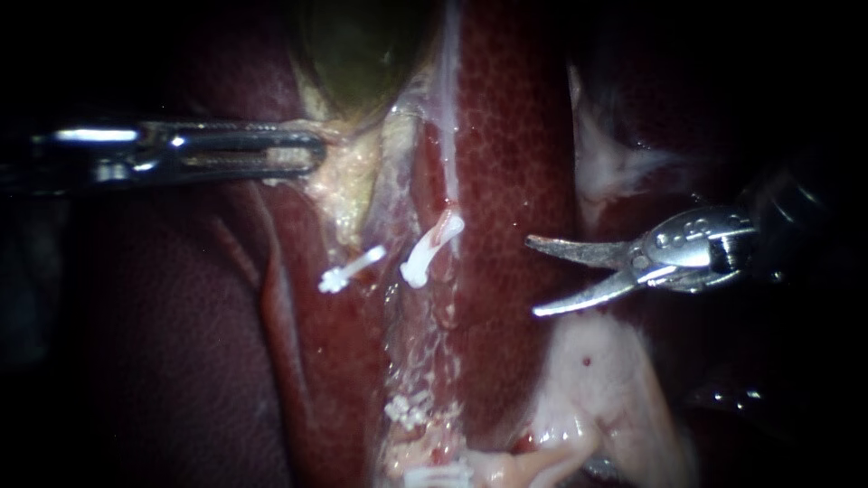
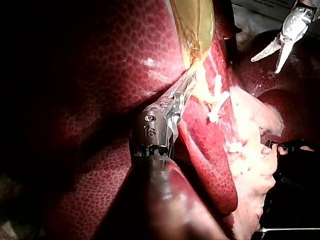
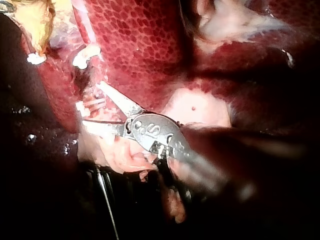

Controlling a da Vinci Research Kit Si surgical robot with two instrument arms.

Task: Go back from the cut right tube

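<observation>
The liver (image 1: 515,136) fills most of the view, dark red and mottled, with the greenish gallbladder (image 1: 362,54) lying on it at the top. I'll place everything else from the gallbladder.

The left tool (image 1: 312,152) reaches in level to the gallbladder's neck. Its long jaws lie together on the pale yellow edge there, and I judge that it has hold of it.

The right tool (image 1: 533,276) hangs well away from the gallbladder, down and to the right over bare liver. Its two curved blades stand wide apart with nothing between them, touching nothing.

The right tube (image 1: 441,233) shows as a short pink stump a little below the gallbladder's neck, capped by a white clip (image 1: 423,264). A second white clip (image 1: 348,271) sits beside it, also below the neck. Further down from the gallbladder lies a small cluster of clips (image 1: 407,408), with an open gap between them and the stump, so the tube looks parted.

To my eye the cutting is finished and the retreat is the step in hand. The next move calls for drawing the right tool out along its own shaft, farther from the gallbladder, ideally with the blades brought together so they snag no liver.
</observation>
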